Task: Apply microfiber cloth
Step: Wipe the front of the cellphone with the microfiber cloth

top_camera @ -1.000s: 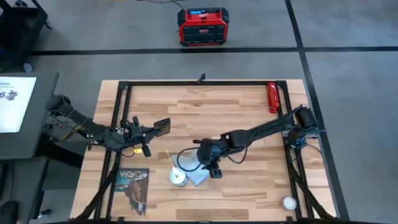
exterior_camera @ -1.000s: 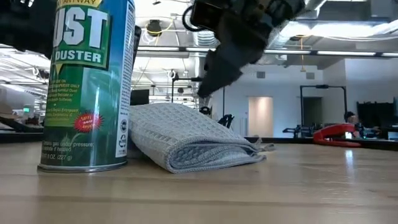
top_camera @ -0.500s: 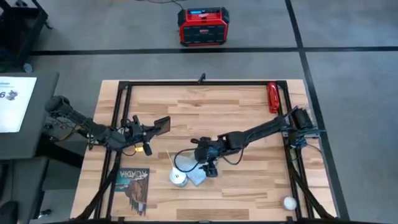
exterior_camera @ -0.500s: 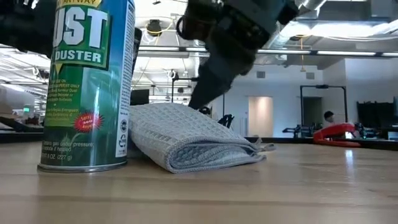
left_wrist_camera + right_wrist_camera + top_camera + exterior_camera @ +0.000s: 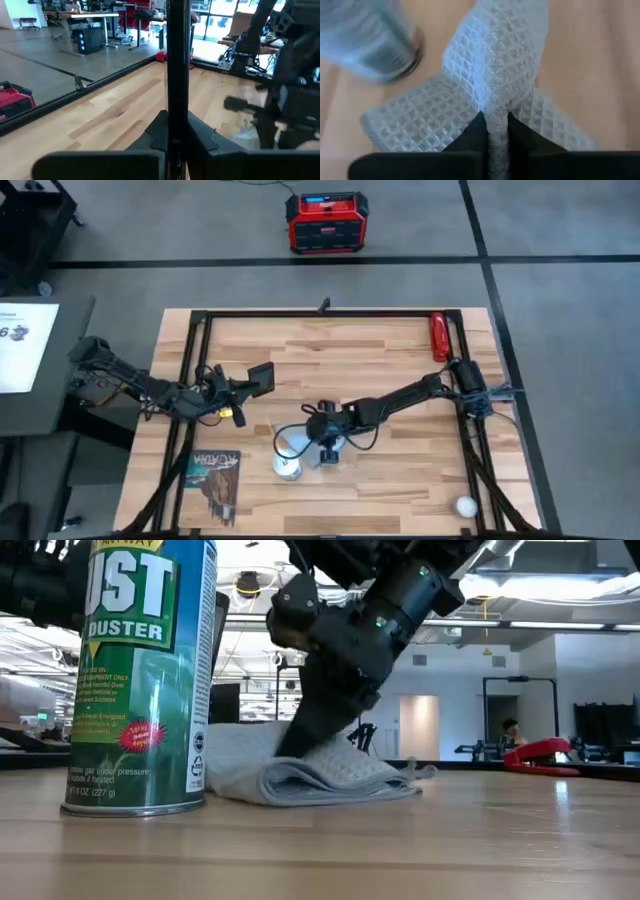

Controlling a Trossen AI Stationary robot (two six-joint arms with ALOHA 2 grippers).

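Waffle-weave and pale blue-grey, the microfiber cloth (image 5: pixel 300 768) lies folded on the wooden counter (image 5: pixel 380 370), right beside the green duster can (image 5: pixel 140 675). You can see your right hand (image 5: pixel 327 450) pressed down onto the cloth's top, its fingers (image 5: pixel 476 131) closed narrow with a ridge of fabric pinched up between them. Well away from the can, your left hand (image 5: pixel 243 387) hovers over the counter and grips a flat black phone (image 5: pixel 262 376) edge-on. Close to the can, toward the counter's near edge, sits a dark printed booklet (image 5: pixel 213 472). A red tool (image 5: pixel 438 336) lies by the far right corner, well apart from the can.
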